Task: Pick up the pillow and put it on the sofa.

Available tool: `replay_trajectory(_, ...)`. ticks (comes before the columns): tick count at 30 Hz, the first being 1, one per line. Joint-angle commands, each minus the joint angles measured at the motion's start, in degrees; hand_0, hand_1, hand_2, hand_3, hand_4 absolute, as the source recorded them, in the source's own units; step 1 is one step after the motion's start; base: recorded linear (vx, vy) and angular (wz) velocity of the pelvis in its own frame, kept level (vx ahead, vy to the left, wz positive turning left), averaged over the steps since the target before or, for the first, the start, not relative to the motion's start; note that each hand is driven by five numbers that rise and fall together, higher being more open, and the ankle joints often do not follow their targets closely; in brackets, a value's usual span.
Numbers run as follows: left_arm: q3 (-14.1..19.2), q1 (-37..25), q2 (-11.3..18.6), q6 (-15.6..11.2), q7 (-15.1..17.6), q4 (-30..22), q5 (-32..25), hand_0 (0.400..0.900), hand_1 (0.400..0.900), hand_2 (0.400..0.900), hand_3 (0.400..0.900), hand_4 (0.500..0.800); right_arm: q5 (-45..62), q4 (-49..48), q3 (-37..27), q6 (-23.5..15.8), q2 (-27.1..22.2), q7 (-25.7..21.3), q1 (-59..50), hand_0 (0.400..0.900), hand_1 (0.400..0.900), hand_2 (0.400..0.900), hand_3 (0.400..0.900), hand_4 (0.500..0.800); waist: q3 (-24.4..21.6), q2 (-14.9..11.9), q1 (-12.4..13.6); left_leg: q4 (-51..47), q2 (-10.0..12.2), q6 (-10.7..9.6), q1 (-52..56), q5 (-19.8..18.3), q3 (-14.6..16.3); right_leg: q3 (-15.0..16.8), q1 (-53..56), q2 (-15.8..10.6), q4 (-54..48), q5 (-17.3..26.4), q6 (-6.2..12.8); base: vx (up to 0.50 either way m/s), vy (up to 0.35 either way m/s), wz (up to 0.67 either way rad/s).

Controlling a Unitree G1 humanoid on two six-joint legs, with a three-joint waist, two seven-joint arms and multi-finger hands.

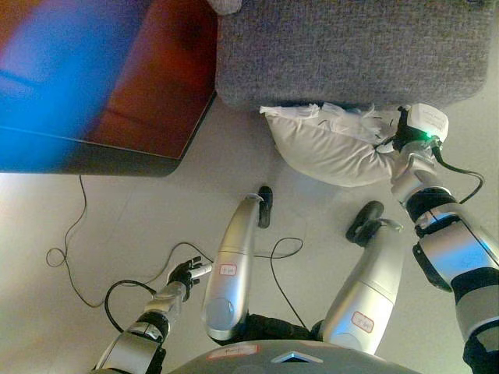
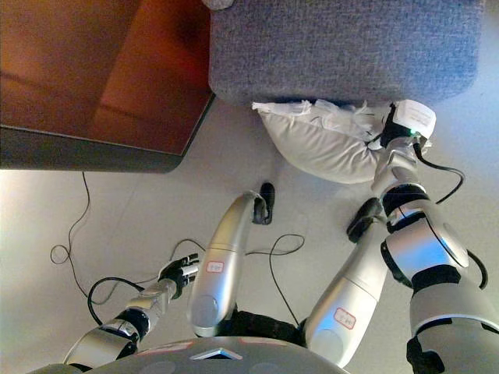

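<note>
- Pillow [image 1: 331, 144] lies on the floor [image 1: 156, 218] against the sofa [image 1: 351, 54] front, its right end at the right hand [image 1: 401, 139], whose fingers are hidden.
- Left hand [image 1: 185, 273] hangs low, fingers loosely spread, holding nothing.
- A reddish tabletop [image 2: 101, 78] stands left of the sofa.

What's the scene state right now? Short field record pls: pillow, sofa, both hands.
pillow: white pillow on the floor, against the sofa's front edge
sofa: grey sofa, seat at the top of the view, pillow not on it
right hand: right hand at the pillow's right end, fingers hidden in the fabric
left hand: left hand beside the left leg, fingers relaxed, holding nothing
other: reddish-brown table left of the sofa
</note>
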Motion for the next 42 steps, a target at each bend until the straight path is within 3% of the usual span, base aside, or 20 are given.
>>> replay_trajectory(1,-0.68,6.04,3.5,-1.05,0.37,-0.78,-2.86,0.9,0.9,0.9,0.9,0.8,2.72,-3.52,1.98,-4.07,-3.74,3.54,-5.77,0.9,0.9,0.9,0.9,0.8,1.48,1.46,0.6,1.65,0.21,1.61,1.63,-1.57,0.26,3.55,2.16,0.8,7.85,-6.8,-1.68,0.0,0.0,0.0)
replay_trajectory(6,-0.63,6.14,3.58,-2.45,0.15,-1.17,-3.2,0.9,0.9,0.9,0.9,0.8,7.27,-4.85,1.08,-7.24,-3.46,9.93,-5.0,0.9,0.9,0.9,0.9,0.8,1.49,1.08,0.48,3.08,0.35,1.31,0.4,-1.81,-0.24,3.76,0.98,1.32,9.66,-7.89,-1.85,-0.01,-0.028,0.07)
replay_trajectory(11,-0.64,6.8,3.9,-2.91,-0.1,-1.3,-3.49,0.9,0.9,0.9,0.9,0.8,7.45,-5.6,0.77,-8.27,-4.17,10.73,-4.9,0.9,0.9,0.9,0.9,0.8,1.5,1.42,0.39,4.75,0.37,0.85,-0.84,-1.81,-0.5,3.94,-0.21,1.31,11.39,-8.43,-2.02,0.0,-0.02,0.08)
replay_trajectory(17,-0.32,8.24,4.48,-4.38,0.18,-2.87,-4.98,0.9,0.9,0.9,0.9,0.8,9.16,-6.76,1.35,-7.98,-5.17,12.52,-7.93,0.9,0.9,0.9,0.9,0.8,1.52,2.19,0.55,8.54,0.56,0.4,-5.1,-2.27,-1.27,4.96,-4.76,1.71,15.25,-9.45,-2.47,-0.03,0.013,0.01)
replay_trajectory(23,1.06,9.34,5.38,-6.6,0.11,-4.52,-5.97,0.9,0.9,0.9,0.9,0.8,10.51,-7.41,3.55,-5.12,-6.85,19.21,-12.99,0.9,0.9,0.9,0.9,0.8,1.52,2.5,1.09,15.08,0.99,0.06,-11.81,-3.82,-2.12,6.13,-10.88,2.29,20.83,-11.95,-3.67,-0.07,-0.002,0.01)
replay_trajectory(24,0.96,9.49,5.43,-6.74,0.14,-4.7,-6.34,0.9,0.9,0.9,0.9,0.8,9.82,-7.0,3.91,-5.31,-7.17,19.59,-13.73,0.702,0.702,0.702,0.702,0.681,1.52,2.55,1.15,15.76,1.2,-0.02,-12.57,-3.88,-2.39,6.36,-11.7,2.37,21.69,-12.25,-3.8,-0.04,-0.006,-0.01)
replay_trajectory(25,1.0,9.57,5.41,-7.08,-0.07,-4.56,-6.4,0.9,0.9,0.9,0.9,0.8,9.68,-6.55,4.09,-5.82,-7.37,20.47,-14.32,0.702,0.702,0.702,0.702,0.681,1.52,2.55,1.22,16.27,1.32,-0.09,-13.18,-4.0,-2.6,6.52,-12.28,2.43,22.17,-12.47,-3.89,-0.04,-0.004,-0.03)
replay_trajectory(26,0.99,9.67,5.62,-7.41,-0.51,-4.37,-6.7,0.9,0.9,0.9,0.9,0.8,10.68,-6.41,4.46,-5.61,-7.62,20.3,-14.86,0.4,0.4,0.4,0.4,0.5,1.52,2.51,1.2,17.07,1.48,-0.18,-14.04,-4.14,-2.84,6.77,-13.1,2.53,23.04,-12.8,-4.11,-0.04,-0.017,0.0)
replay_trajectory(34,1.54,11.54,5.64,-8.22,-1.69,-4.3,-6.46,0.9,0.9,0.9,0.9,0.8,10.51,-5.9,3.61,-6.63,-9.04,17.36,-15.28,0.4,0.4,0.4,0.4,0.5,1.52,2.55,1.2,20.23,2.22,-0.52,-15.54,-4.48,-3.52,7.73,-14.09,2.48,26.24,-13.6,-4.09,0.0,-0.019,0.02)
replay_trajectory(42,1.75,13.35,6.15,-7.45,-1.16,-5.31,-5.71,0.9,0.9,0.9,0.9,0.8,10.91,-7.85,1.1,-8.02,-9.67,17.91,-11.75,0.4,0.4,0.4,0.4,0.5,1.51,2.82,0.48,19.83,3.38,-1.22,-12.57,-3.43,-2.73,8.15,-11.3,2.1,26.31,-12.78,-3.5,0.06,-0.009,0.05)
